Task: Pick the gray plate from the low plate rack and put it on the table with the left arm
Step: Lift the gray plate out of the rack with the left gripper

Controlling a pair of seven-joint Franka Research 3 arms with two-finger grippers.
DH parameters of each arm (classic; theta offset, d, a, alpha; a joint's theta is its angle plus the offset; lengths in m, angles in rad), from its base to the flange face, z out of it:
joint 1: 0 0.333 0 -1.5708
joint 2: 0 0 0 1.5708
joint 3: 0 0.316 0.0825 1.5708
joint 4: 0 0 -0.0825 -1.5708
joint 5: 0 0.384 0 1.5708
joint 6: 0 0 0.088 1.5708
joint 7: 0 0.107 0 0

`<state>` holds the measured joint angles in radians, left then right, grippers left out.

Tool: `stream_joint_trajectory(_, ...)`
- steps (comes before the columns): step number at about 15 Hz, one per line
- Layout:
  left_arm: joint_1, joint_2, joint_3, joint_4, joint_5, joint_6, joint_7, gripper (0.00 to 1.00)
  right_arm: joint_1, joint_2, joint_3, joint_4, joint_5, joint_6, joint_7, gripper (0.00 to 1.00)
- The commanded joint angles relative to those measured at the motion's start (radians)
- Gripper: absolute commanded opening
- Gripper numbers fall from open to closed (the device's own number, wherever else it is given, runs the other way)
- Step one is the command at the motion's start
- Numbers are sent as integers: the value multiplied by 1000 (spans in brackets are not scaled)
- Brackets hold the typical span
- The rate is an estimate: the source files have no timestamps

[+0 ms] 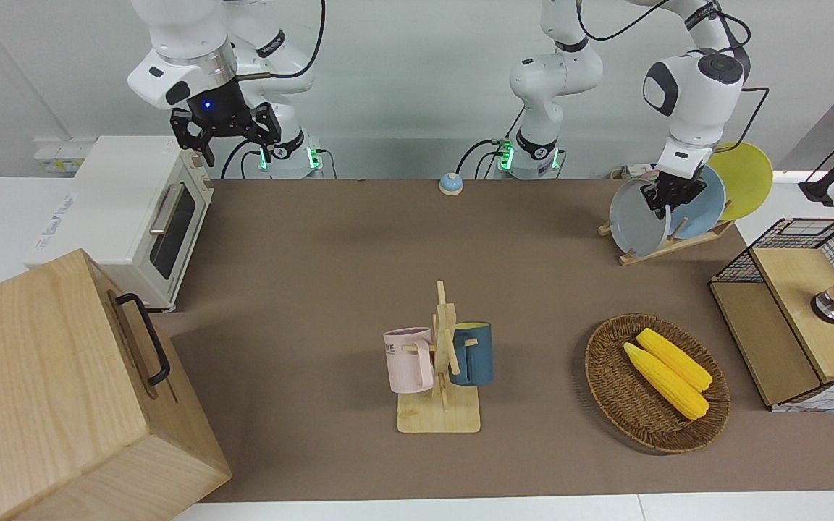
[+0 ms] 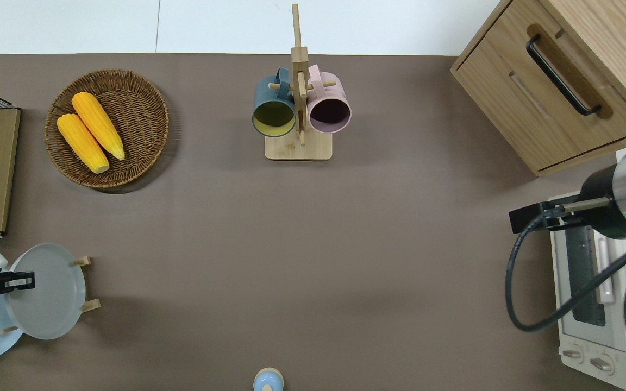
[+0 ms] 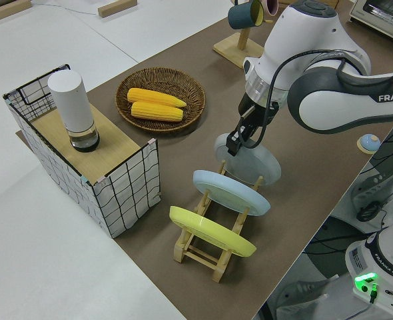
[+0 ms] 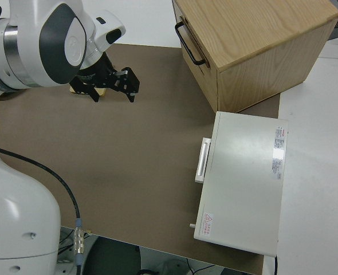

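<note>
Leaning on edge in the low plate rack (image 1: 667,244), the gray plate (image 1: 638,219) faced away from the robots, at the counter's (image 1: 359,275) left-arm end. The left hand (image 1: 670,197) pinched its upper rim, fingers pressed together on it. The front and left side views showed the blue plate (image 3: 231,191) and yellow plate (image 3: 211,231) slotted alongside. The right arm was parked, its hand (image 1: 227,132) spread.

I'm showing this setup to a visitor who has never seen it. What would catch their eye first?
Probably the left gripper, closed on the rim of the pale blue-gray plate that stands in the low light-wood rack at the left arm's end of the table. Next, the two bright yellow corn cobs in the round wicker basket, farther from the robots. The right arm is parked.
</note>
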<state>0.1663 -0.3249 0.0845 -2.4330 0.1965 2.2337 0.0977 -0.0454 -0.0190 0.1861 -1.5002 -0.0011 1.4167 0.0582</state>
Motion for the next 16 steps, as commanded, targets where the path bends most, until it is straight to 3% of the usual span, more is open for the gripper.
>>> stream_joint_trajectory(1,9,-3,-2,-18,15,20,7,0,-10,-2,6,6,10,-13,-1,990)
stream_joint_trajectory(7,-2,-5,-3,0,12,-8,-9,0,-10,-2,6,6,10,-13,-1,990)
stream_joint_trajectory(16,-11,-17,-41,133,1,-193,-33,0,-10,-2,6,6,10,-13,-1,987)
